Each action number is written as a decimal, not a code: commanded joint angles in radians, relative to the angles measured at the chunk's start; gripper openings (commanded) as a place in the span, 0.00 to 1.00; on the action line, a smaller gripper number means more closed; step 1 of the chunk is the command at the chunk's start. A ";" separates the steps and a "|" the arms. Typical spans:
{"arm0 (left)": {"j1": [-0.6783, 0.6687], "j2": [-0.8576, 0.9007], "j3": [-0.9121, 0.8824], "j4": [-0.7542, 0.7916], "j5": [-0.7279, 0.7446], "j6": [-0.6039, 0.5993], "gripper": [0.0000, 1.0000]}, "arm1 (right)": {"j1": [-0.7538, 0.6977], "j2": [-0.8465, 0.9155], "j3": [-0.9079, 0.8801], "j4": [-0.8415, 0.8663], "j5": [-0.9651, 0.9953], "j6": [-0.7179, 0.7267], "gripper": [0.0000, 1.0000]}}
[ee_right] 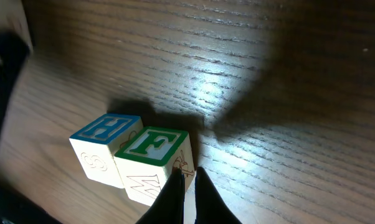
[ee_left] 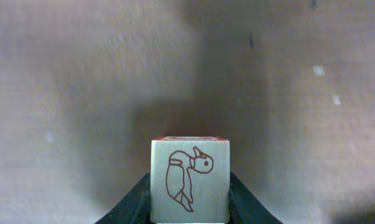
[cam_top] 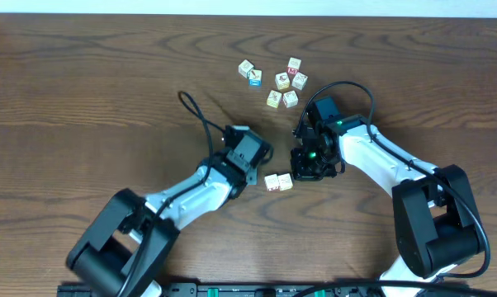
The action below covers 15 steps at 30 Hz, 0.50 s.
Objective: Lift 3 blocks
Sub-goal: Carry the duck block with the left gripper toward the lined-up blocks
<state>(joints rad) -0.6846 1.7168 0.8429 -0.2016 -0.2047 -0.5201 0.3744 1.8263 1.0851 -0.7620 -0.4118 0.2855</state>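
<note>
A red-edged block (ee_left: 190,180) sits pinched in my left gripper (ee_left: 190,208), sides squeezed for lifting. My right gripper (ee_right: 184,193), tips pressed together, rests against the green F block (ee_right: 151,146) at its right edge, probably to nudge it.

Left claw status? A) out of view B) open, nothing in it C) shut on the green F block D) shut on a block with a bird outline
D: in the left wrist view the left claw has its fingers on both sides of a block printed with a red bird outline.
</note>
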 commanded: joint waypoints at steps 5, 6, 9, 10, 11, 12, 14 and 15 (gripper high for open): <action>-0.107 -0.040 -0.069 -0.003 0.014 -0.152 0.08 | 0.013 0.005 -0.003 -0.001 -0.007 0.013 0.05; -0.116 -0.040 -0.069 -0.003 0.014 -0.157 0.08 | 0.013 0.005 -0.003 -0.001 -0.007 0.013 0.06; -0.139 -0.040 -0.069 -0.003 0.014 -0.188 0.07 | 0.013 0.005 -0.003 -0.001 -0.005 0.013 0.06; -0.143 -0.040 -0.069 -0.003 0.014 -0.202 0.08 | 0.013 0.005 -0.003 -0.001 -0.004 0.013 0.05; -0.146 -0.040 -0.069 -0.003 0.014 -0.215 0.07 | 0.013 0.005 -0.003 -0.001 -0.004 0.013 0.06; -0.149 -0.040 -0.069 -0.003 0.014 -0.225 0.07 | 0.013 0.005 -0.003 -0.001 -0.004 0.013 0.05; -0.153 -0.040 -0.069 -0.003 0.014 -0.247 0.07 | 0.013 0.005 -0.003 -0.002 -0.004 0.013 0.06; -0.153 -0.040 -0.069 -0.003 0.014 -0.262 0.07 | 0.013 0.005 -0.003 -0.002 -0.004 0.013 0.06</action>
<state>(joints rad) -0.8307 1.6791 0.7940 -0.1978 -0.2089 -0.7105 0.3744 1.8263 1.0851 -0.7620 -0.4118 0.2855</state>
